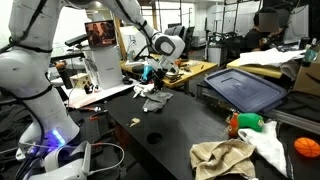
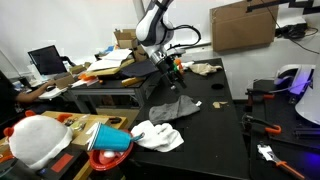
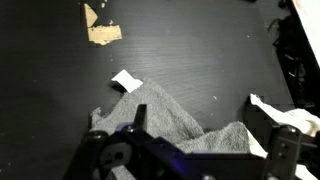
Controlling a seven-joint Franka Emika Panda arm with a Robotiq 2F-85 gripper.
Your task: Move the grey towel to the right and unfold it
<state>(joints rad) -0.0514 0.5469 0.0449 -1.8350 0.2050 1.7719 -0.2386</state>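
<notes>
Wrist view: gripper (image 3: 200,128) released, jaws spread over crumpled grey towel (image 3: 168,112) on black table (image 3: 200,50) (not flat yet); unfold step likely, next pinch a corner, pull outward.

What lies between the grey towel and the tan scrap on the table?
A small white scrap, right by the grey towel; the rest is bare black table. The wrist view shows it.
</notes>
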